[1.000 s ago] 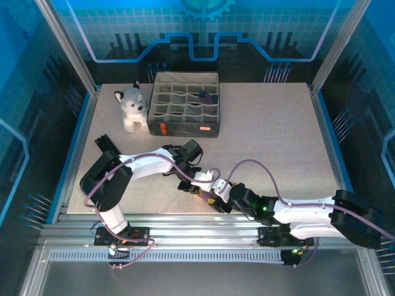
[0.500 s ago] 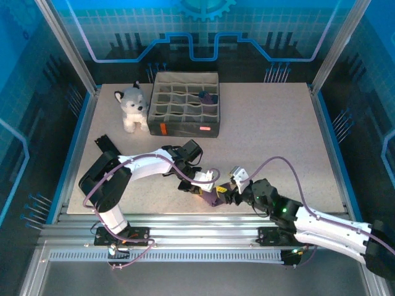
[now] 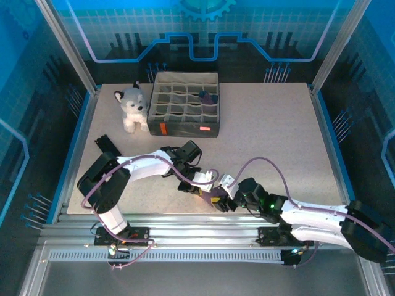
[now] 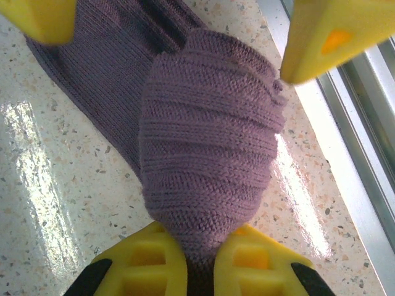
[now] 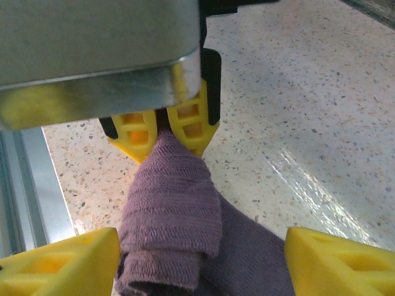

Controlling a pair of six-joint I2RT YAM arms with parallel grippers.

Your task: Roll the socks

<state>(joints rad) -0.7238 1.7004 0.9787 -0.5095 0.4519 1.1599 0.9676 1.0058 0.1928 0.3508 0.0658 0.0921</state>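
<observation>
Left gripper (image 4: 199, 246) has its two yellow fingers pinched tight on the near end of a fat, rolled-up purple sock (image 4: 207, 154). Beyond the roll, flat knit trails off far-left over the speckled table (image 4: 55, 185). The right gripper (image 4: 185, 28) sits at the far end, fingers spread wide either side. There's a metal rail (image 4: 364, 154) along the right.

No text, brand or number is showing legibly in any view. The grey divided box (image 3: 185, 105) is carrying an orange tag (image 3: 163, 129) and a small red label (image 3: 206, 128) on its front wall, but both are appearing too small to read.
</observation>
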